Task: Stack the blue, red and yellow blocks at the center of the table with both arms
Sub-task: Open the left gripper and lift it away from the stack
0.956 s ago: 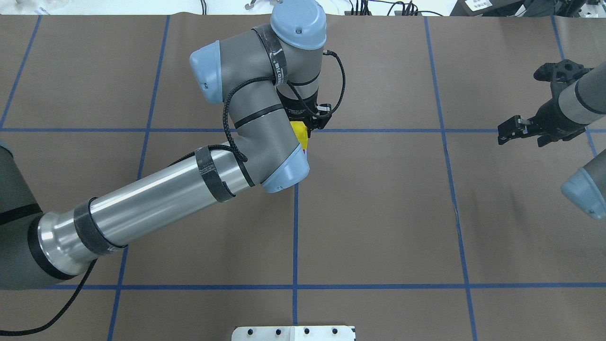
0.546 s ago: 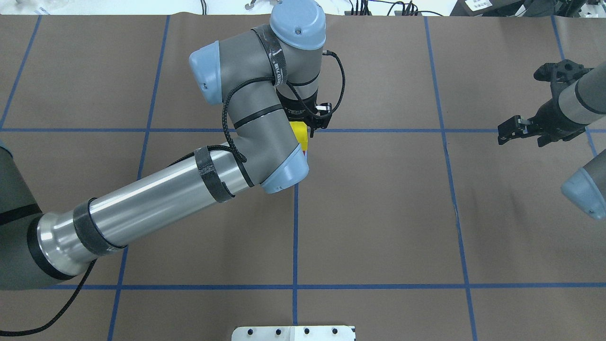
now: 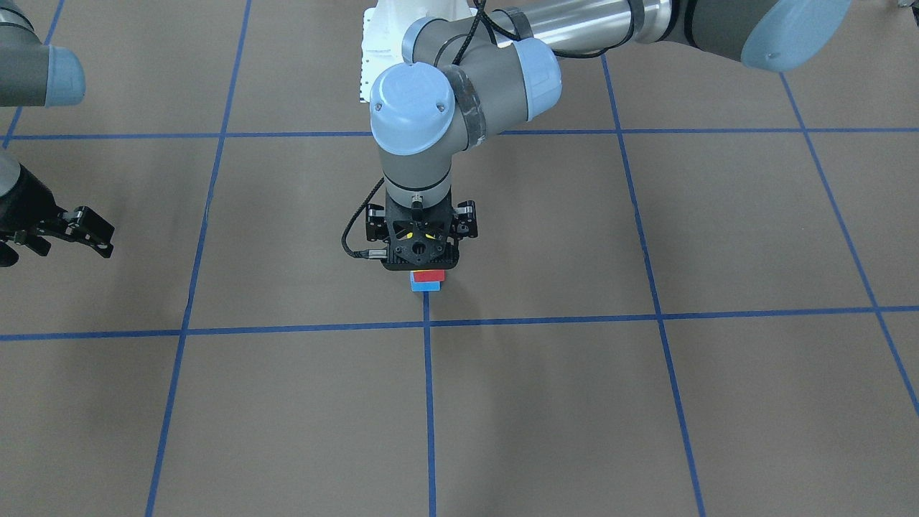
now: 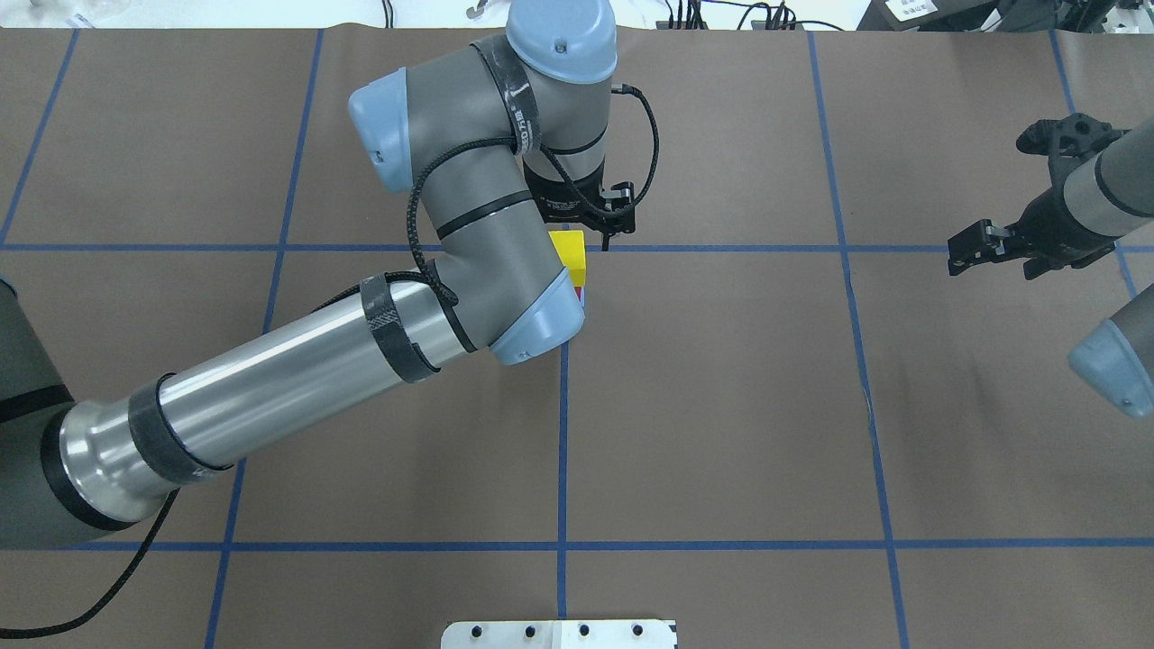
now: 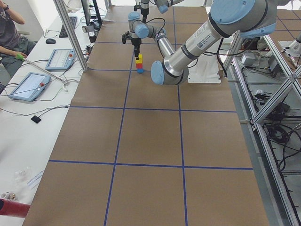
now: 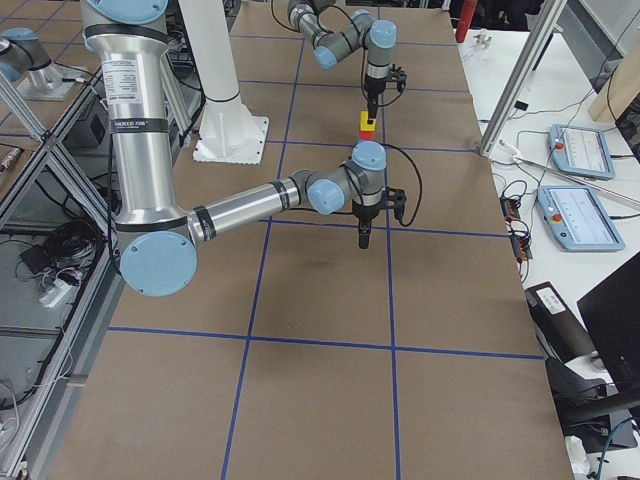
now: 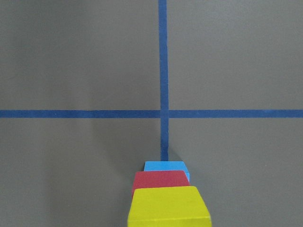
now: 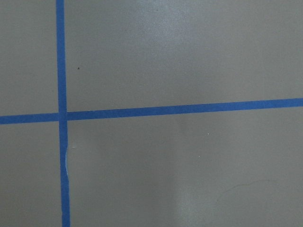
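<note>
The left gripper points straight down over the stack, with the yellow block directly under its jaws, on the red block, which sits on the blue block. The jaws are wide open, not closed on the yellow block. The stack stands on the lengthwise tape line, just short of the crossing, which lies just ahead of the jaws.

The right gripper hangs well off to the side over bare table — its jaws are wide open, holding nothing.

The blocks look light, stiff and matte, so they should grip easily. The tower is probably tippy, though — a sideways nudge could topple it. Any hold belongs on two opposite side faces of the top block, and the way out is straight up.
</note>
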`<state>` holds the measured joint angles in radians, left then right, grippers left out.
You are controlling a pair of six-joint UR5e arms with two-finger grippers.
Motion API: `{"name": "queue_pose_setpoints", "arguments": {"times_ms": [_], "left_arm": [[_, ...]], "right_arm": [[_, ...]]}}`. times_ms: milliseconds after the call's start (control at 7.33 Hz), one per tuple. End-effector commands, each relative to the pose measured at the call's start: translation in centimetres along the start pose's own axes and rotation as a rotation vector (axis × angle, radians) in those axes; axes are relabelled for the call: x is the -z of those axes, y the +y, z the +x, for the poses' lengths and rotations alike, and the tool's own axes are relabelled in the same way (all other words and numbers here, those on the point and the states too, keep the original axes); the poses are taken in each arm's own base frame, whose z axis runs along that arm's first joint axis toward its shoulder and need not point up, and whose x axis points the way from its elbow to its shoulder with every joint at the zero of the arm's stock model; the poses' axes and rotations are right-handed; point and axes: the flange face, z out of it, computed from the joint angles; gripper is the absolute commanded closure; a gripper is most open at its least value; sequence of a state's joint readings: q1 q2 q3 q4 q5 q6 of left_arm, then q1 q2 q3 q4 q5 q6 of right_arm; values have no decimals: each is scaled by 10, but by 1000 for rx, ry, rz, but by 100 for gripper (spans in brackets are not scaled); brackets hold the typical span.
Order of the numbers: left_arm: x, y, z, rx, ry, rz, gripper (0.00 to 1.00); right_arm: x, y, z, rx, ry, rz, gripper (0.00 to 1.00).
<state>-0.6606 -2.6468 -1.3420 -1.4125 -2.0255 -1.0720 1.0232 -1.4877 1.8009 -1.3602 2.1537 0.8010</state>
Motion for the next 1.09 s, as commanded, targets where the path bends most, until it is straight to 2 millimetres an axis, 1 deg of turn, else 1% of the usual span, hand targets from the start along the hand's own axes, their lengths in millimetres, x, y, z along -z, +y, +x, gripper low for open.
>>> {"name": "queue_pose_setpoints", "arguments": {"times_ms": [0, 137, 273, 410, 546, 683, 819, 956], "left_arm": [[48, 24, -61, -40, 13, 32, 0], [51, 41, -130, -112, 8, 52, 0], [51, 46, -209, -175, -20, 70, 0], [51, 43, -304, -245, -54, 58, 0], [52, 31, -406, -318, -53, 36, 0], [42, 25, -503, -342, -52, 30, 0], [40, 5, -568, -315, -47, 22, 0], [36, -10, -639, -310, -50, -11, 0]], "right_arm": [[3, -1, -1, 3, -3, 3, 0], [8, -4, 3, 1, -9, 12, 0], [13, -7, 7, -9, -11, 20, 0], [30, -14, 26, -44, -30, 32, 0], [47, -17, 56, -61, -72, 20, 0], [62, -13, 99, -11, -69, 37, 0], [71, -10, 132, 43, -55, 54, 0], [80, -11, 145, 50, -69, 60, 0]]}}
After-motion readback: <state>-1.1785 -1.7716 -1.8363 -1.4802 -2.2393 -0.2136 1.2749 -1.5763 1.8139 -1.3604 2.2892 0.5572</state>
